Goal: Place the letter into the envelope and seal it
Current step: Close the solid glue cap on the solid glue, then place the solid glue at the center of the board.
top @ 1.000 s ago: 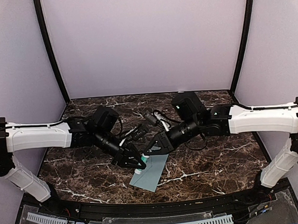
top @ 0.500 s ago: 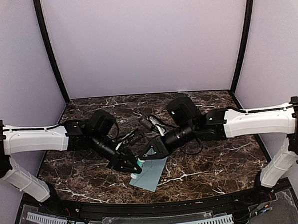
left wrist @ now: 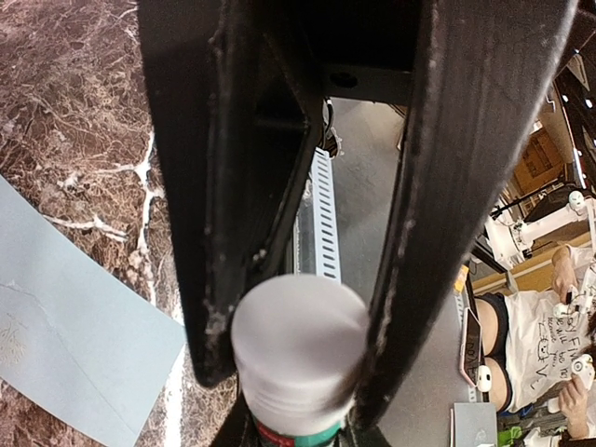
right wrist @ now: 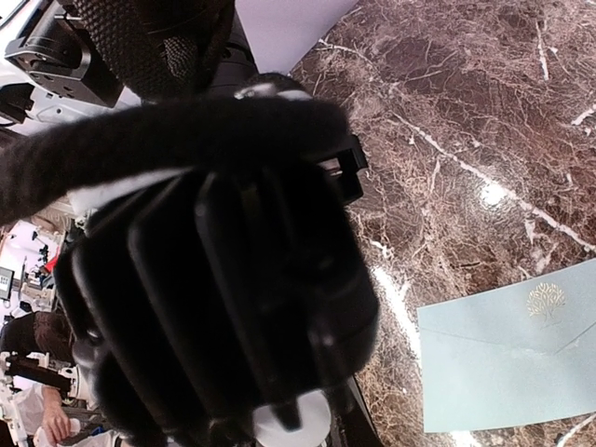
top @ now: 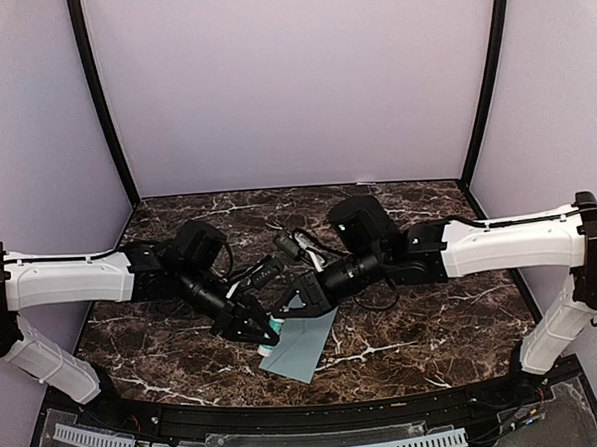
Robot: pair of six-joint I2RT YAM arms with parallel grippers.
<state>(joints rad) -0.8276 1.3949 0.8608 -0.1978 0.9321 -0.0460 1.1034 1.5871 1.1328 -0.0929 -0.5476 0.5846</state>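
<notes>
A small white glue stick (top: 271,337) with a teal and red band hangs just above the pale teal envelope (top: 303,349). My left gripper (top: 260,329) is shut on its white body (left wrist: 298,349), a finger on each side. My right gripper (top: 286,310) comes in from the right and is shut on the stick's other white end (right wrist: 296,426), though dark fingers hide most of it. The envelope (left wrist: 65,326) lies flat on the marble with its flap down and a gold emblem showing (right wrist: 545,300). The letter is out of view.
The dark marble table (top: 434,317) spreads to both sides of the envelope. Both arms meet over the front middle, cables looped above their wrists (top: 300,245). The table's front rail (top: 288,414) lies just below the envelope.
Both grippers have moved a little to the left together with the glue stick between them. The envelope has stayed where it was.
</notes>
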